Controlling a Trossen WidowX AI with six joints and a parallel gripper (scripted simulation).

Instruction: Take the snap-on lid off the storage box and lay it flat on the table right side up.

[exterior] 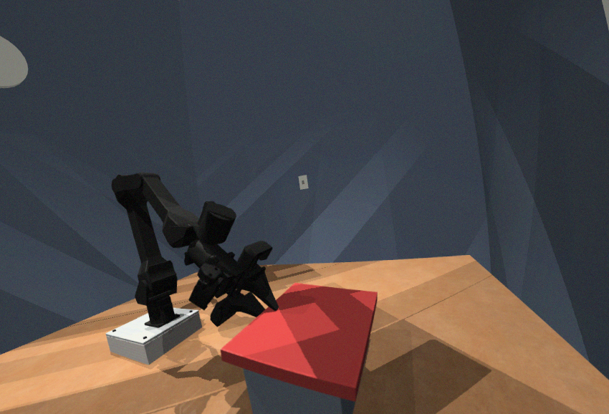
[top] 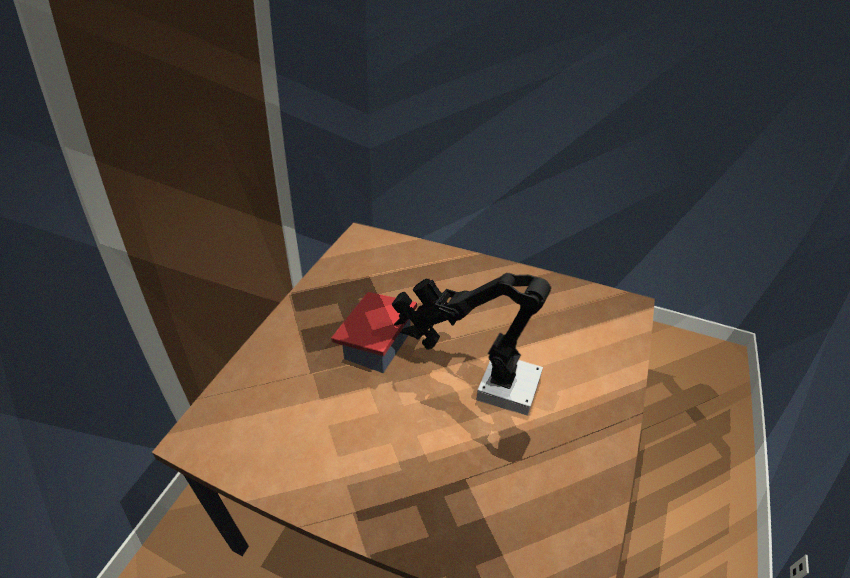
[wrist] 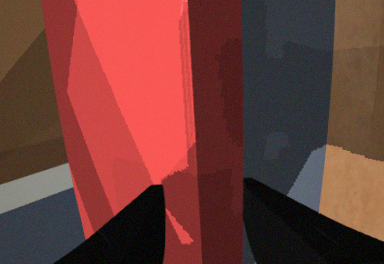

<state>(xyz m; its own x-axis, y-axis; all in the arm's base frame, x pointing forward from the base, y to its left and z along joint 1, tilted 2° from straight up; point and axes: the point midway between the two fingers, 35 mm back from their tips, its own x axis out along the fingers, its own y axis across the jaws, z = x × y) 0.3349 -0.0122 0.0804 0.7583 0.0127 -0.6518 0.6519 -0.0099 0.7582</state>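
The red lid (top: pixel 365 320) (exterior: pixel 310 331) (wrist: pixel 125 76) lies right side up over the blue-grey storage box (top: pixel 365 357) (exterior: pixel 290 390) (wrist: pixel 290 91). The box stands on the table. My gripper (top: pixel 404 327) (exterior: pixel 270 311) (wrist: pixel 202 194) is shut on the lid's edge on the side facing the arm's base. One finger is on the top face and the other is under the rim, beside the box wall. The lid looks close to level. I cannot tell whether its rim is loose from the box at the gripped side; the fingers partly hide it there.
The wooden table (top: pixel 269 436) (exterior: pixel 437 283) (wrist: pixel 357 91) carries the box near its far left edge in the top view. The arm's white base block (top: pixel 525 381) (exterior: pixel 134 329) stands to the right of the box there. Patchy shadows cross the table top.
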